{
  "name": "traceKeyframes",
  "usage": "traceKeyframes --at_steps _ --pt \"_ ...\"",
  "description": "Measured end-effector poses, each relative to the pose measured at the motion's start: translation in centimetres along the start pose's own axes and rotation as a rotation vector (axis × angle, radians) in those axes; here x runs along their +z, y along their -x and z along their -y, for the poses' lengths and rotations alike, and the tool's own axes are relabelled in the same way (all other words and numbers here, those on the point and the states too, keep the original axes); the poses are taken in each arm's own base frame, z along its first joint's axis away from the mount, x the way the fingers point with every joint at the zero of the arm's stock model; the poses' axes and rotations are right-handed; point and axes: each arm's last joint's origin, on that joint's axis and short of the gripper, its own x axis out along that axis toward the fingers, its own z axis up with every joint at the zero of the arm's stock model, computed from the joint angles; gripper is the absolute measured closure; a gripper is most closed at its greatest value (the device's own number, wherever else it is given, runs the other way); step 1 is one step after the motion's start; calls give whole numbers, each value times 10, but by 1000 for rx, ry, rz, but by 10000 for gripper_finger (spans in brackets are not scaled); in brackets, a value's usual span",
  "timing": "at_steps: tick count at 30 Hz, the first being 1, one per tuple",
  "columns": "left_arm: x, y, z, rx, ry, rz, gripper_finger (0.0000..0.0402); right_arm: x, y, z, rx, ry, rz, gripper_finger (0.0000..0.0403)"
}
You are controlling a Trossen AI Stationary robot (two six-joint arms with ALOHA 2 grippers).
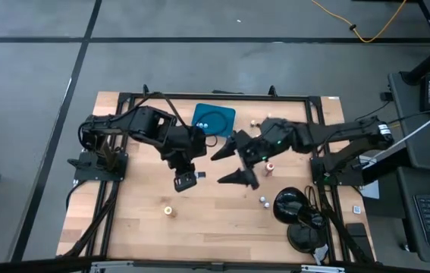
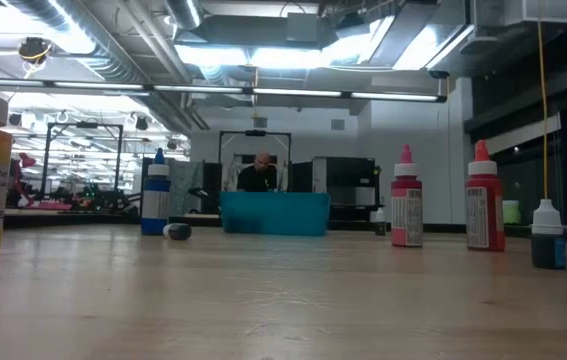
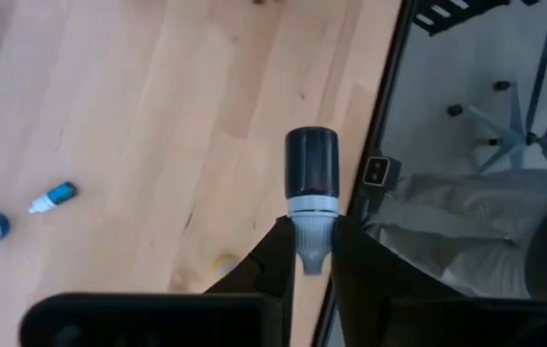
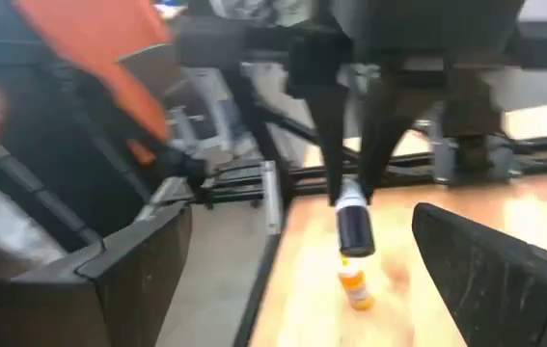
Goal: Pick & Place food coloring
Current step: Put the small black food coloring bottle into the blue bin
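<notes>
My left gripper (image 1: pixel 186 180) hovers over the middle of the table, shut on a small dark food coloring bottle (image 3: pixel 311 164) with a white cap. My right gripper (image 1: pixel 232 163) is open just right of it, and its wrist view shows its fingers spread wide around the held bottle (image 4: pixel 355 227) from a distance. Other food coloring stands on the table: a yellow bottle (image 1: pixel 168 211), a red one (image 1: pixel 271 167), and small vials (image 1: pixel 262 201). The low view shows a blue bottle (image 2: pixel 156 195) and red bottles (image 2: pixel 406 205) standing upright. My left gripper pinches the dark bottle by its white cap end (image 3: pixel 310 246) between the two fingers. The fingers (image 4: pixel 336 145) come from above, pointing down. The dark body hangs below them, lifted clear of the table, above bare wood.
A teal tray (image 1: pixel 215 119) sits near the table's far edge with small things in it. Two small blue vials (image 3: pixel 53 197) lie on the wood. A black stand (image 1: pixel 294 208) occupies the near right corner. A person (image 2: pixel 260 172) is behind the table.
</notes>
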Motion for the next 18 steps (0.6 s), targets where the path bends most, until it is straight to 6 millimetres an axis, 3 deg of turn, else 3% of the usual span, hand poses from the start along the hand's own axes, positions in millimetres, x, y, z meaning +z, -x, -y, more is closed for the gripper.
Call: traceKeyframes --at_steps 14,18 --pt "-3 1 2 -26 -85 -13 359 -29 -50 13 -101 -22 -32 11" --pt "-2 1 2 -24 -85 -12 359 -33 -56 14 -99 -33 -44 28"
